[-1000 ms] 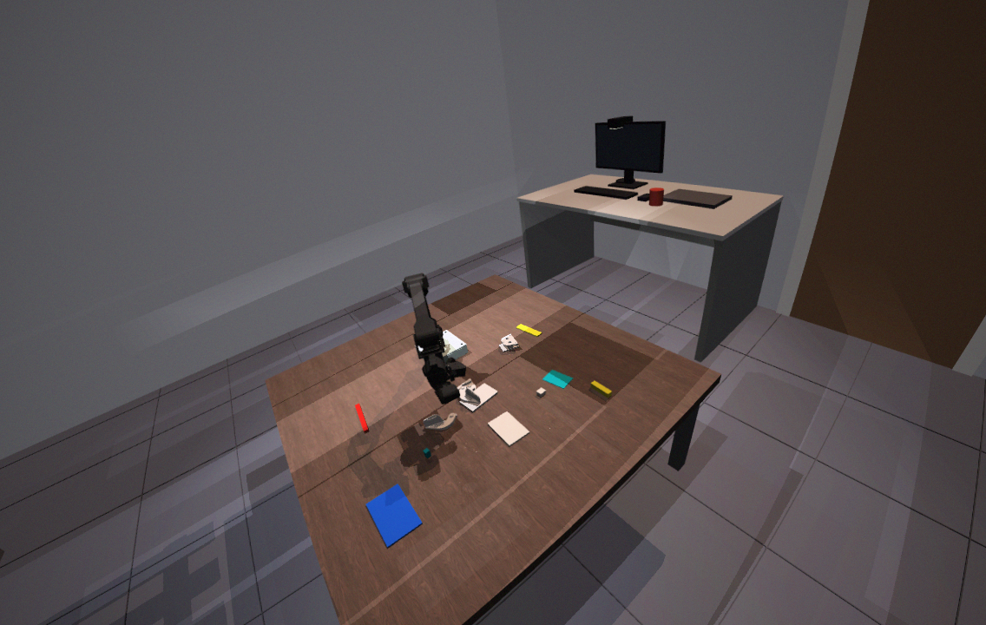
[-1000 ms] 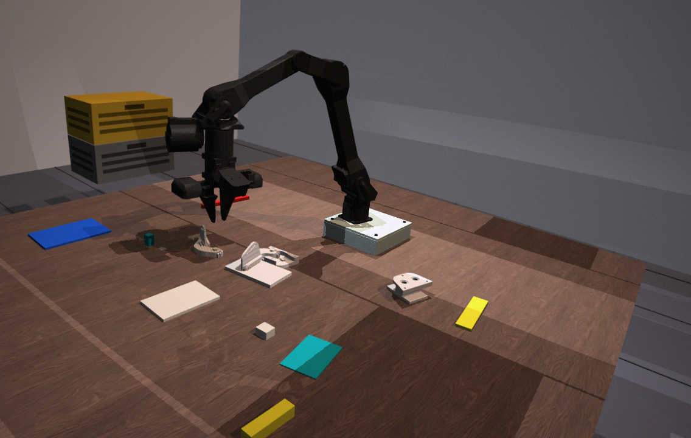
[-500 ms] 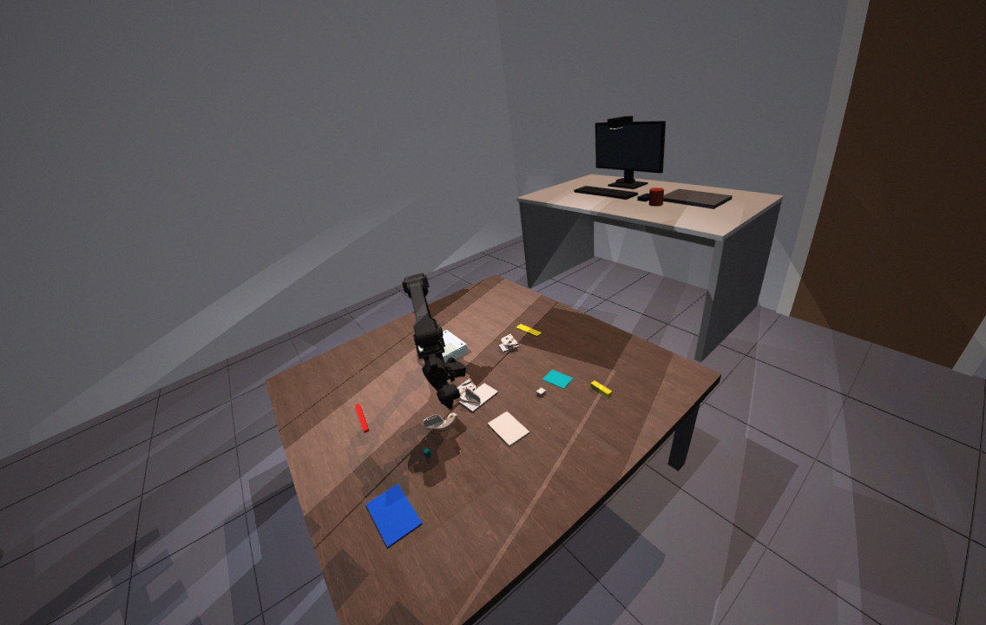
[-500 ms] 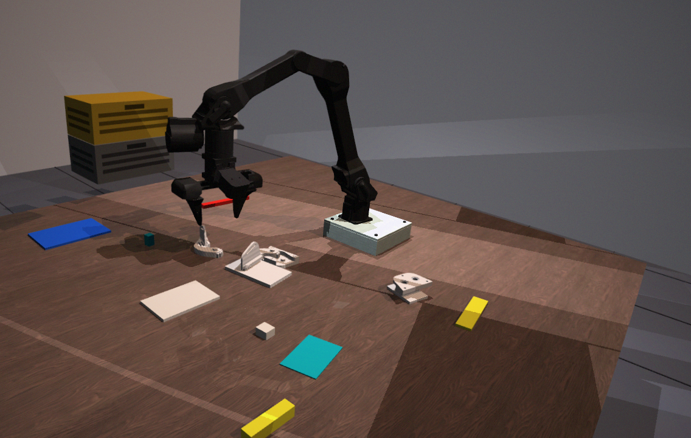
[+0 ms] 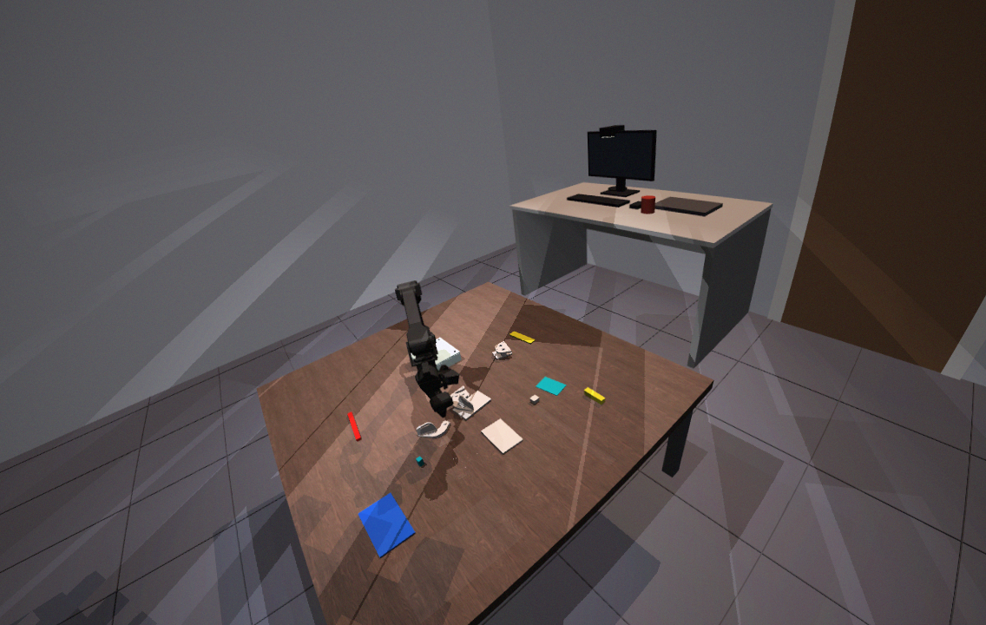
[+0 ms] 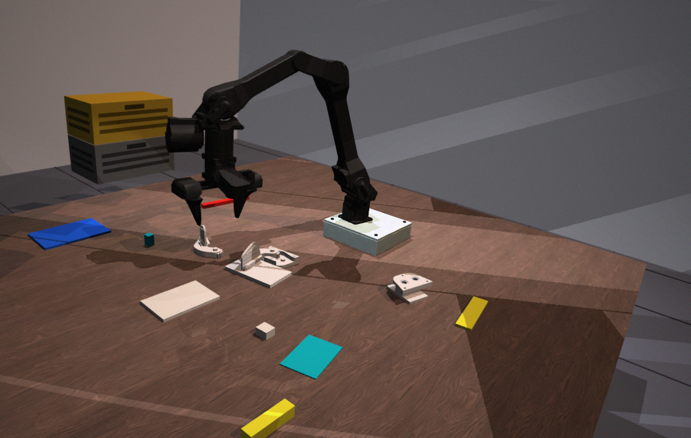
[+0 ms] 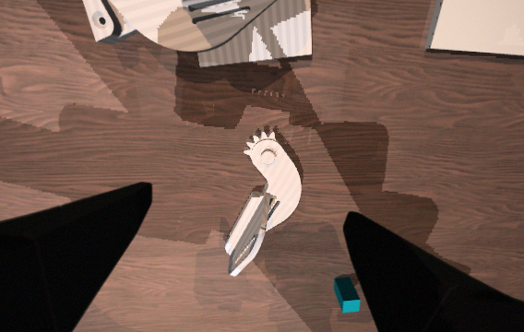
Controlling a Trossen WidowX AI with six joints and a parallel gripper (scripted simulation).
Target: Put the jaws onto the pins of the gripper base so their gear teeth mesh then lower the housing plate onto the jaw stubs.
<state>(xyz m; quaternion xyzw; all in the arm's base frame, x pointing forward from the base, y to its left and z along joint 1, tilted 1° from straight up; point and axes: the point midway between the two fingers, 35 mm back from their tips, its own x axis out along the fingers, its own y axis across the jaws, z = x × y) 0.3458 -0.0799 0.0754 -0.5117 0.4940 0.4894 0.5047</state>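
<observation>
My gripper (image 6: 218, 219) (image 7: 252, 207) is open and empty, above a loose jaw (image 5: 433, 430) (image 6: 207, 250) (image 7: 285, 184). This white jaw lies on the table between and below the fingertips, its pad standing up and its gear teeth towards the gripper base. The gripper base (image 6: 290, 258) (image 7: 92, 10) sits at a cream plate (image 6: 269, 278) (image 7: 299, 39). Another jaw (image 6: 250, 257) stands at it with its pad upright; its seating on a pin cannot be told. The housing plate (image 5: 502, 348) (image 6: 412, 281), with two holes, rests on a small support to the right in the exterior view.
A second cream plate (image 5: 501, 435) (image 6: 179, 300) (image 7: 497, 28) lies nearby. A small teal block (image 5: 419, 461) (image 6: 148, 239) (image 7: 348, 295) is near one fingertip. A red bar (image 5: 354, 425), blue sheet (image 5: 385, 524), teal sheet (image 6: 311, 356), white cube (image 6: 264, 330) and two yellow bars lie around.
</observation>
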